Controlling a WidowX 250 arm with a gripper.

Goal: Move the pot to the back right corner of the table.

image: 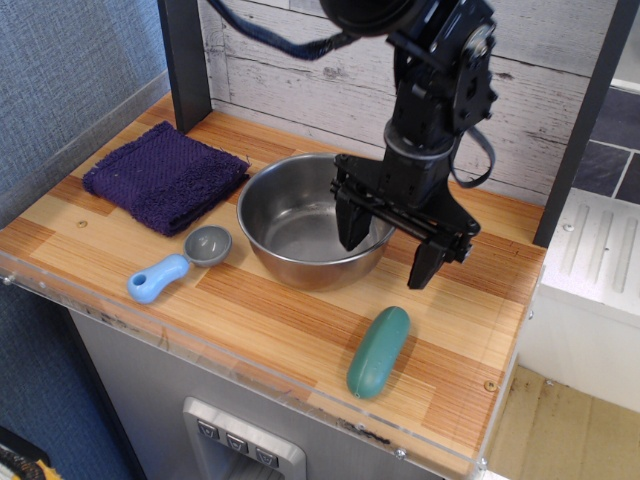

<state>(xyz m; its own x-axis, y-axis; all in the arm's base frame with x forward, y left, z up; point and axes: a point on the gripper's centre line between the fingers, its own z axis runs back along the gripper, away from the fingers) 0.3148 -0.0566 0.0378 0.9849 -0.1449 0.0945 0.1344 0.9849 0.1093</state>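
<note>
The pot (300,225) is a shiny steel bowl standing upright near the middle of the wood-plank table (270,320). My black gripper (386,249) hangs open over the pot's right rim. One finger (351,224) reaches down inside the bowl and the other (426,262) is outside it to the right, so the rim lies between them. The jaws are apart and hold nothing.
A folded purple towel (165,173) lies at the back left. A grey-and-blue scoop (180,263) lies left of the pot. A green oblong object (379,351) lies near the front edge. A dark post (185,60) and a white plank wall (330,60) stand behind.
</note>
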